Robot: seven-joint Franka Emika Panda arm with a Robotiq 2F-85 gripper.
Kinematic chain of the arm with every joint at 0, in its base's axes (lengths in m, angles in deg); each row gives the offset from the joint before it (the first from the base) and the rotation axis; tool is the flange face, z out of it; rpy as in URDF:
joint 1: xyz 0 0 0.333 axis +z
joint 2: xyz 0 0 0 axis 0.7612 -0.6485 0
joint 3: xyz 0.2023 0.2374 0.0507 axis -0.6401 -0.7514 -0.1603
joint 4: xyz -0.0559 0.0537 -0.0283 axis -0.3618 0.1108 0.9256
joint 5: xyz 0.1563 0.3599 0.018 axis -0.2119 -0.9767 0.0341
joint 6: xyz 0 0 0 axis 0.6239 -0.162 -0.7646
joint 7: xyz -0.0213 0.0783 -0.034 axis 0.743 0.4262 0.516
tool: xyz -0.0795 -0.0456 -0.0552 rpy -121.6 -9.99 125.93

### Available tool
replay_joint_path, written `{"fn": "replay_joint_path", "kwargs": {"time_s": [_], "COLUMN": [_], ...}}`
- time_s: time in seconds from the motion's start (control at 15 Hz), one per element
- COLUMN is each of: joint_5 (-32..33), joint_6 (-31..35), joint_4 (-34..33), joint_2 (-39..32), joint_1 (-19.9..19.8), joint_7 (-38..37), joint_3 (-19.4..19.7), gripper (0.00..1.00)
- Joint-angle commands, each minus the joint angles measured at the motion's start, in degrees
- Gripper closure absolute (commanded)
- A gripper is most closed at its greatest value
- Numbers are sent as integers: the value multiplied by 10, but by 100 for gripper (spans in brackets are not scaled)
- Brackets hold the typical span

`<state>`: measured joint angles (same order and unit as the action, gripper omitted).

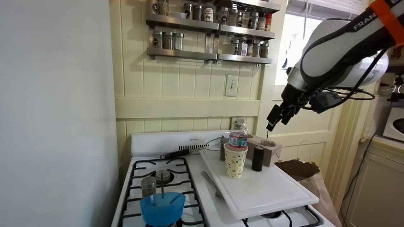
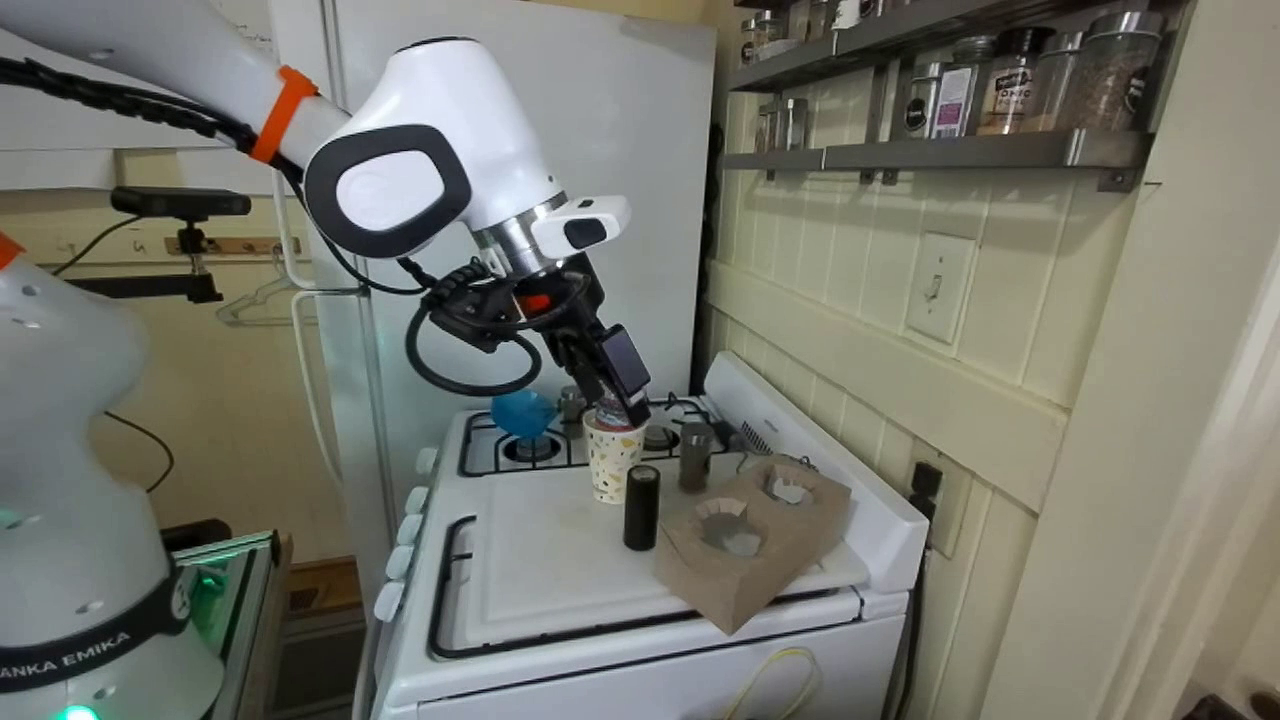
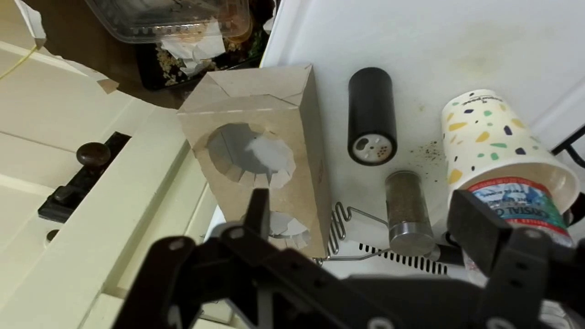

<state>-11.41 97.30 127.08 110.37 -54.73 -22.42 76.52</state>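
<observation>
A: Left to right in the wrist view, what do you see?
B: A brown paper bag with a ragged edge, then a cardboard holder, boxy and matte, its two round holes fringed with folded tabs.
A: And the pincer?
B: Hanging in the air, fingers spread wide, gripping nothing.
A: Next?
B: A black shaker, a plain cylinder upright beside the holder, both on a smooth white board; then a clear, round jar, metal-capped, its contents brown.
A: Far right?
B: A flecked, tapering cup, a clear plastic bottle standing inside it.
</observation>
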Motion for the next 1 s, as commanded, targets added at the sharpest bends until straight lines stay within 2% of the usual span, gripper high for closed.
{"fn": "replay_joint_path", "kwargs": {"time_s": [0.0,0.07,0.33,0.6,0.73,0.93], "joint_5": [4,4,-17,-86,-102,-95], "joint_6": [-1,-1,105,168,175,180], "joint_4": [-1,-1,-1,2,2,0], "joint_2": [1,1,-34,-69,-77,-75], "joint_1": [4,4,39,116,114,79], "joint_7": [-3,-3,1,-5,-38,-101], "joint_3": [4,4,8,34,22,-4], "gripper": [0,0,0,0,0,0]}}
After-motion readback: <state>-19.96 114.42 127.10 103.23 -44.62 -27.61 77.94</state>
